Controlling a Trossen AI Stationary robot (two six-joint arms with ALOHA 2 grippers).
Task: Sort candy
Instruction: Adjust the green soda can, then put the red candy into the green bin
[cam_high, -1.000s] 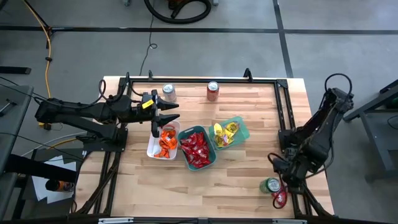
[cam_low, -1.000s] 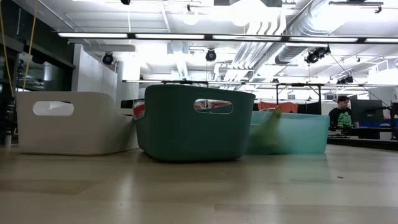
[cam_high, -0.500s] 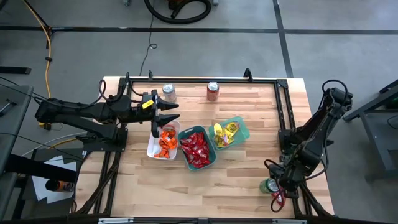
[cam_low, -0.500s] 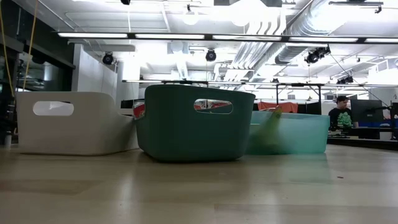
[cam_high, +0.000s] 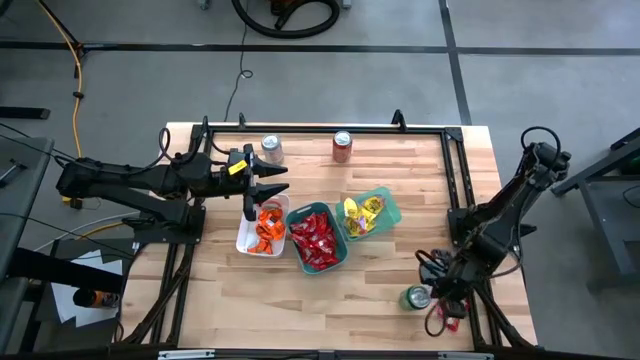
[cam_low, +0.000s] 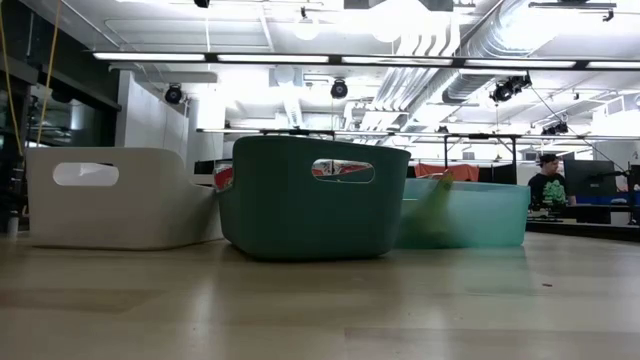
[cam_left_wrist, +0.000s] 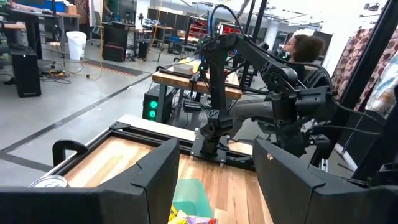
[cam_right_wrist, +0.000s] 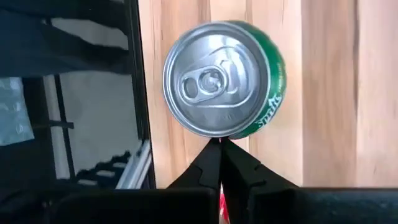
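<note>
Three trays stand mid-table: a white tray (cam_high: 243, 238) with orange candy (cam_high: 267, 228), a dark teal tray (cam_high: 296, 214) with red candy (cam_high: 315, 240), and a light green tray (cam_high: 392, 209) with yellow candy (cam_high: 360, 214). My left gripper (cam_high: 278, 180) hovers open and level above the white tray's far end. A green can (cam_high: 417, 297) stands upright near the table's front right. My right gripper (cam_high: 431, 297) is shut against the can's right side, its tips (cam_right_wrist: 219, 146) seen in the wrist view. A red sliver (cam_right_wrist: 221, 200) shows far back between its fingers; I cannot tell what it is. My right gripper meets the green can's side wall (cam_right_wrist: 217, 137) just under the top rim with its shut fingertips (cam_right_wrist: 210, 155), on the side that faces the table's right edge. The fingers slant down from the right. The can stands upright with its base on the table.
A silver can (cam_high: 271, 148) and a red can (cam_high: 342, 146) stand at the far edge. A black frame rail (cam_high: 458, 190) runs along the table's right side, well to the right of the green can. A seated person (cam_left_wrist: 305, 59) shows beyond the table. Bare wood lies in front of the trays (cam_high: 330, 300).
My right gripper has sunk and tipped further down while moving toward the table's left. The green can has slid a short way toward the table's left, staying upright.
</note>
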